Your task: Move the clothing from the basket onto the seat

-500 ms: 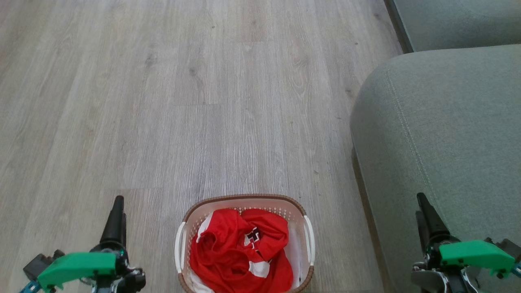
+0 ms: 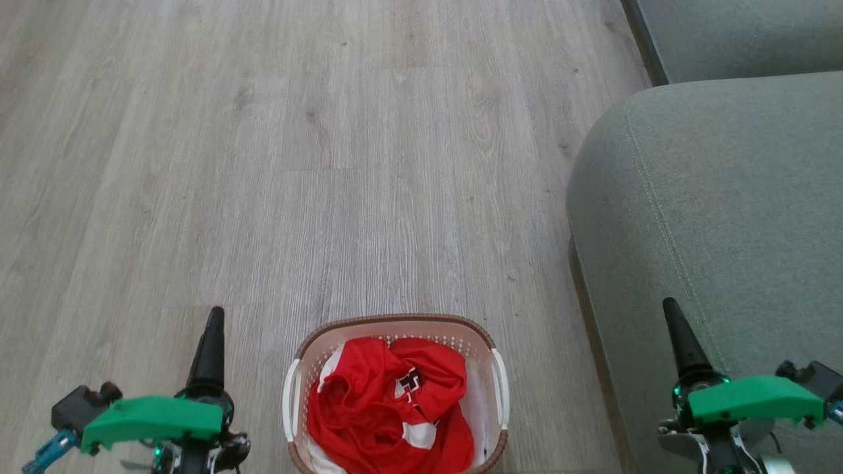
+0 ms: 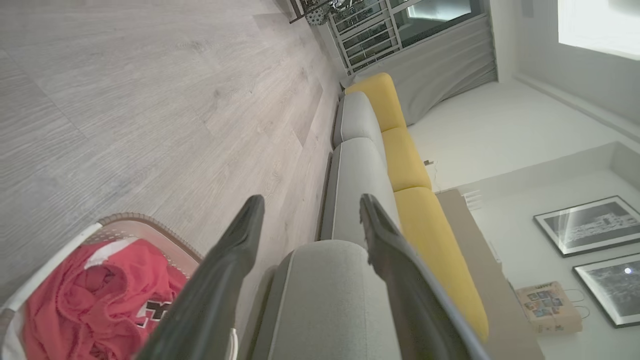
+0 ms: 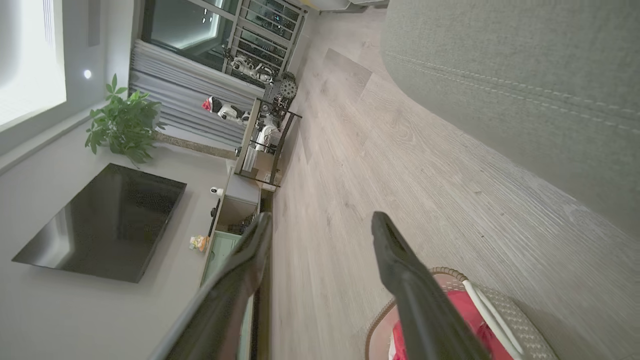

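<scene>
Both grippers have been shifted since the earlier head view: the left gripper (image 2: 213,317) is now seen further right and higher at the lower left, and the right gripper (image 2: 672,311) slightly left and higher at the lower right. One basket (image 2: 395,320), with two white handles, is set on the floor (image 2: 329,164) at the bottom centre, unmoved. The clothing (image 2: 375,401) is heaped inside it as one red bundle with white trim; the number of garments cannot be told. One seat (image 2: 724,197) is seen along the right side, near the basket, a strip of floor between. In each wrist view two dark fingers (image 3: 235,250) are held wide apart.
</scene>
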Controlling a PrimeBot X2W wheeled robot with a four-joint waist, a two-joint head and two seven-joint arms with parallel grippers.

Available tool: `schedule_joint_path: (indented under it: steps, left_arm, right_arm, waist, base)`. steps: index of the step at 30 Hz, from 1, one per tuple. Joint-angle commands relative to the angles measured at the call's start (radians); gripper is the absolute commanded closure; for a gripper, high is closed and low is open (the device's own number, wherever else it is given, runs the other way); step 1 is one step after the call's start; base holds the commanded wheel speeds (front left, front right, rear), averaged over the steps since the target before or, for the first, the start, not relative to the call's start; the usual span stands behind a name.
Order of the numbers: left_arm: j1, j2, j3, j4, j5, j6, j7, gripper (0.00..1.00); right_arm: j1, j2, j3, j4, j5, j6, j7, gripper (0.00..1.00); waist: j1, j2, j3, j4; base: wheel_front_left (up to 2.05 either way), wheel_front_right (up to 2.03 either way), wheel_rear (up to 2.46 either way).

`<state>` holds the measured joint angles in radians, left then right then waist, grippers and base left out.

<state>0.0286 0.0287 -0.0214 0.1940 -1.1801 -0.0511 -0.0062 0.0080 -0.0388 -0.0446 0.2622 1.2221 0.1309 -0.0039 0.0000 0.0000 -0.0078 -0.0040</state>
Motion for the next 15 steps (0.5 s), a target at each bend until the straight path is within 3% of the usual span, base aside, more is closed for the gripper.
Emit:
schedule_joint_path:
  steps: [1, 15]
  left_arm:
    - [-0.017, 0.012, 0.007, -0.047, 0.034, 0.007, -0.013, 0.0]
    - [0.009, 0.014, -0.02, -0.065, 0.284, 0.043, -0.054, 0.0]
  right_arm:
    - [-0.035, -0.008, 0.014, -0.044, -0.03, 0.0, -0.012, 0.0]
    - [-0.029, -0.008, 0.051, -0.068, -0.241, 0.0, -0.054, 0.0]
  waist:
    - [0.0, 0.0, 0.0, 0.0]
    - [0.0, 0.0, -0.004, -0.004]
  base:
    - [0.0, 0.0, 0.0]
    - [0.0, 0.0, 0.0]
